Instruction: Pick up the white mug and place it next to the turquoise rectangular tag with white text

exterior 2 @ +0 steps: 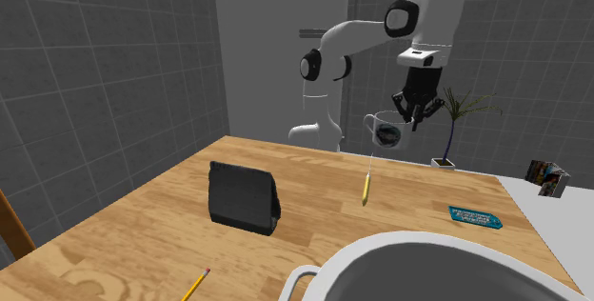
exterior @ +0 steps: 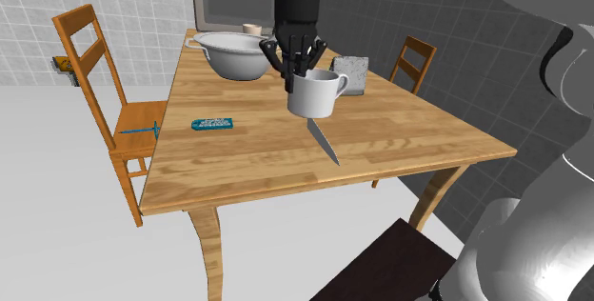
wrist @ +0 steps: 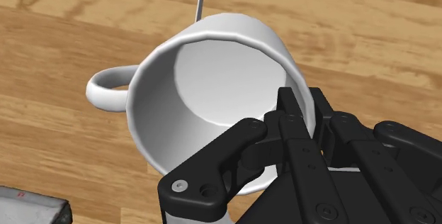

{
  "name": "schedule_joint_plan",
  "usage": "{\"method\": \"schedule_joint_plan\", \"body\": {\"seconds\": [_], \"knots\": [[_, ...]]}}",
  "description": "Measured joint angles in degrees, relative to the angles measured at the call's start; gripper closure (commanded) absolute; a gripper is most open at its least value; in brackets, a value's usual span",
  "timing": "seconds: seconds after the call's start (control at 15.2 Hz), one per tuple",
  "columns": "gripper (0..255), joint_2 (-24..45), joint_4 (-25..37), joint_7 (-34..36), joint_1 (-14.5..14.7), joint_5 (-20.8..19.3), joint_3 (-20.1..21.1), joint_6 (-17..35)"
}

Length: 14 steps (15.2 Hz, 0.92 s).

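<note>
White mug is pinched at the rim by the gripper, w/ one finger inside & one outside. Mug is held clear of the counter, approx. above a knife, handle turned to the shoulder view's right. Turquoise tag is seen flat on the counter, well apart, to that view's left.
</note>
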Motion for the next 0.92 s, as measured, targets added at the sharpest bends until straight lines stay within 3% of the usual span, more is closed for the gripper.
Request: {"method": "schedule_joint_plan", "body": {"seconds": [0.92], "knots": [[255,-4.40,-16.08,-0.82,-0.04,0.98,-0.37,11.81]]}}
